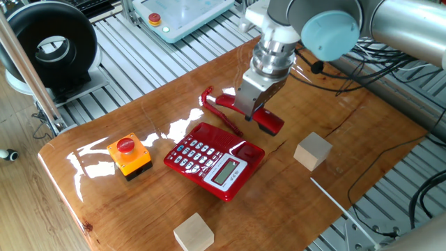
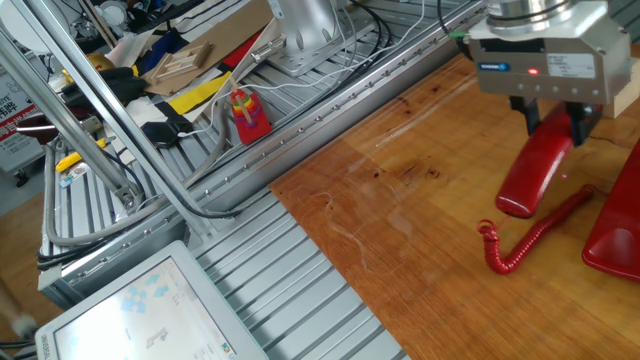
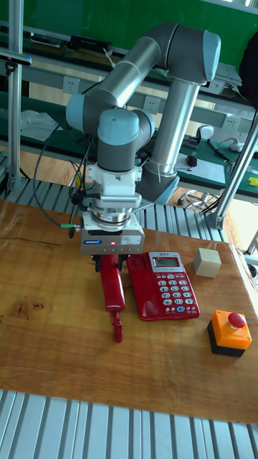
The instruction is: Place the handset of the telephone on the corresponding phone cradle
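My gripper (image 1: 249,113) is shut on the glossy red handset (image 1: 270,123), gripping it near the middle. The handset (image 2: 528,176) hangs tilted, its lower end close to the wood. It sits alongside the red telephone (image 1: 213,160) but apart from it. The phone cradle (image 3: 140,288) is the bare red strip beside the keypad, and nothing lies in it. In the tall fixed view the handset (image 3: 111,285) runs parallel to that strip, just left of it, under the gripper (image 3: 112,264). The coiled cord (image 2: 522,244) trails over the table from the handset's end.
An orange box with a red button (image 1: 129,155) stands left of the phone. One wooden block (image 1: 312,150) sits to the right and another (image 1: 194,232) near the front edge. Black cables (image 1: 390,66) run along the metal frame behind the arm.
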